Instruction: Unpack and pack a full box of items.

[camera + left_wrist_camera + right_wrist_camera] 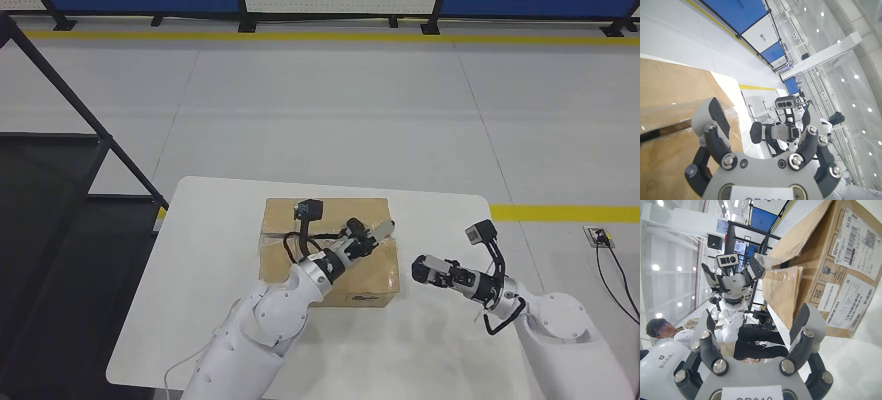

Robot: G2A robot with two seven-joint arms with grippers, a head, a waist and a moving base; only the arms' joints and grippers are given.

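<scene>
- Box (282, 220) of brown cardboard is sitting in the middle of the white counter (200, 300), nearer its far edge than its near one.
- Its top is standing partly open. One flap (800, 234) is tilting upward, and the other flap (783, 279) is lying lower and flatter, with a dark gap showing between them.
- Clear tape (770, 261) is clinging along the flap edges and is hanging loose and crumpled at the end of the seam.
- White labels (853, 243) are sticking to one side wall of the box.
- The left gripper (368, 233) is hovering over the right end of the box top, at the seam, with its jaws spread wide and nothing between them.
- One of its fingers (756, 269) is resting at the mouth of the gap between the flaps, against the loose tape. Whether it is tucked under the raised flap cannot be told.
- The other finger is raised in the air above the first, over the right end of the box.
- The right gripper (420, 270) is hanging well above the counter just to the right of the box, apart from it and pointing toward it.
- Its jaws are also spread open and are holding nothing.
</scene>
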